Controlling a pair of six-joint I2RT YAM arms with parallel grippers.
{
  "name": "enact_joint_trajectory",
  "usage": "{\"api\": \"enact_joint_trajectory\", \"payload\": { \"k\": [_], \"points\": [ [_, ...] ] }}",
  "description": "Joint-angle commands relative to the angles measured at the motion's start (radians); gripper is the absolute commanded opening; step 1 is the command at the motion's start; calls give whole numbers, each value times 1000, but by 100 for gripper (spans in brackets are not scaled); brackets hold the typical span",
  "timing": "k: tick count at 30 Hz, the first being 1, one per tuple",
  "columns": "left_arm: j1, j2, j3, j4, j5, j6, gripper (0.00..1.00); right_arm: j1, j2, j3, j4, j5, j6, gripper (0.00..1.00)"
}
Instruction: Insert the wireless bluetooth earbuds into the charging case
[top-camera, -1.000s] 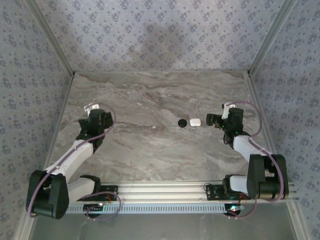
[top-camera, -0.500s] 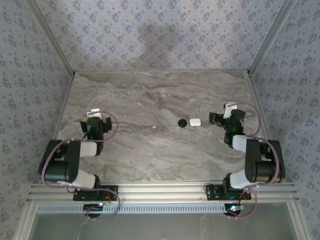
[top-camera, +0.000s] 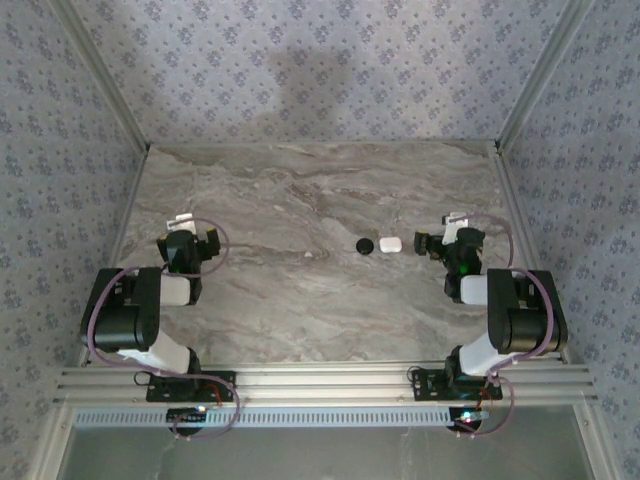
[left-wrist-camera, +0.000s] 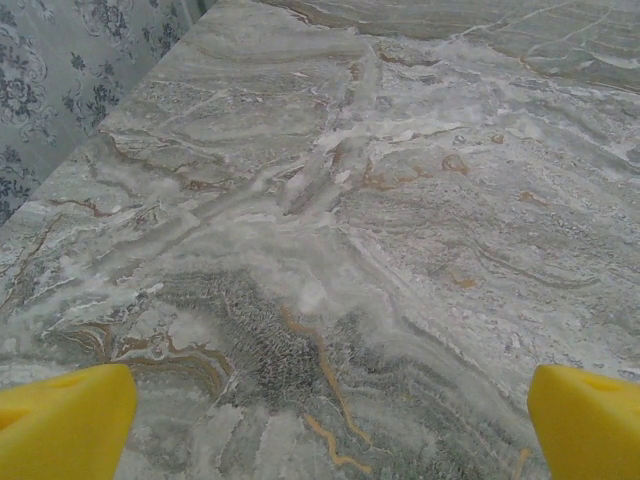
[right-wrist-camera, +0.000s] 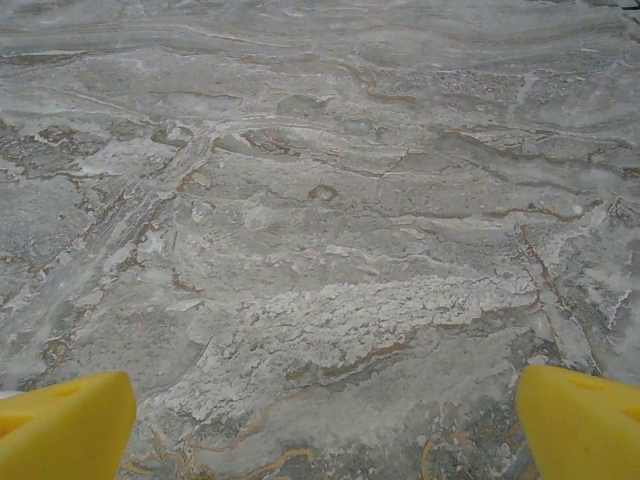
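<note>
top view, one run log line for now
left gripper open, empty | right gripper open, empty | black case, white case side by side on table, untouched

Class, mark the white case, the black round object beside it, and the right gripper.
white case (top-camera: 390, 243), top view, its top face.
black round object (top-camera: 366, 246), top view, its centre.
right gripper (right-wrist-camera: 322, 425), right wrist view, midway between its open yellow fingertips.

Jaws spread wide on left pincer (left-wrist-camera: 328, 418) and right pincer (right-wrist-camera: 326, 418).
</note>
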Motion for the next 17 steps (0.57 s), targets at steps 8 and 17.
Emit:
{"api": "enact_joint_trajectory", "payload": {
  "k": [8, 17],
  "points": [
    [-3, -14, 23, 22, 17, -3, 100, -2, 6, 21, 28, 24, -4, 100],
    [1, -13, 22, 23, 21, -3, 100, -2, 6, 21, 28, 25, -4, 100]
  ]
}}
